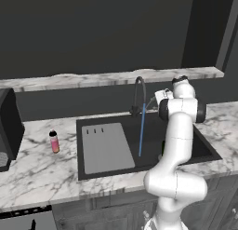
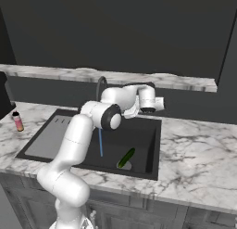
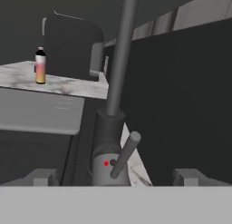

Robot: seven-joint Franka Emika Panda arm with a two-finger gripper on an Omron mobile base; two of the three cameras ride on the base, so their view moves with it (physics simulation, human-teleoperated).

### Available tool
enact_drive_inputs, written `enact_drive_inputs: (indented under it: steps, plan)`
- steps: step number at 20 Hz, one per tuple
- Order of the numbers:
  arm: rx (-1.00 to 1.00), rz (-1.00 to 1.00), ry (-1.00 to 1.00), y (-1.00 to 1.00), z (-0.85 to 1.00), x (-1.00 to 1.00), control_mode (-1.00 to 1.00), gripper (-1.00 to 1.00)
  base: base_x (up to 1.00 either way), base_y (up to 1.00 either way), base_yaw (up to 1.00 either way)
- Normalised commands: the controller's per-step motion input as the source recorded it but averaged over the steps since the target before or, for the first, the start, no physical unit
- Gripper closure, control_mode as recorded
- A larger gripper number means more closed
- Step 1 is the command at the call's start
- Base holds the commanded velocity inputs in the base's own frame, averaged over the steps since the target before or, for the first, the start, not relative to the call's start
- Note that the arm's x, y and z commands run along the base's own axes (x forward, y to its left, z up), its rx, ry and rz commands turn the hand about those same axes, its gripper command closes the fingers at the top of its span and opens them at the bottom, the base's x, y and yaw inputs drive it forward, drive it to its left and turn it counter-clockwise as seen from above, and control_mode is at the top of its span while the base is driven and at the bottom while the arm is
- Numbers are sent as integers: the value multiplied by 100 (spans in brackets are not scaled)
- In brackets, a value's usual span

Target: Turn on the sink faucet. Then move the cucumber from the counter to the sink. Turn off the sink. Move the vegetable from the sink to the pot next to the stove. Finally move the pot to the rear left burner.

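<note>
The sink faucet point(image 1: 139, 90) stands behind the black sink point(image 1: 153, 145), and a thin blue stream of water point(image 1: 142, 131) falls from its spout into the basin. The cucumber point(image 2: 126, 157) lies on the sink floor point(image 2: 139, 144) near the round drain. My gripper point(image 1: 156, 98) hovers just right of the faucet's base, open. In the hand view its fingertips point(image 3: 43, 175) flank the faucet base point(image 3: 108, 146) and the small side lever point(image 3: 125, 153), which sticks out toward me, apart from both fingers. Nothing is held.
A grey drainboard panel point(image 1: 107, 147) covers the sink's left part. A small pink bottle point(image 1: 54, 141) stands on the marble counter point(image 1: 37, 171) to the left, beside a dark appliance point(image 1: 8, 124). A dark wall rises behind the faucet, with a marble ledge point(image 1: 107, 77) above.
</note>
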Motion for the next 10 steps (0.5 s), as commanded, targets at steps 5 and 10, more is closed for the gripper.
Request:
enact_drive_inputs:
  steps: [5,10]
  plan:
    - [0,1,0,0,-3,14,-100,-100,0,0,0]
    - [1,1,0,0,-2,10,-100,-100,0,0,0]
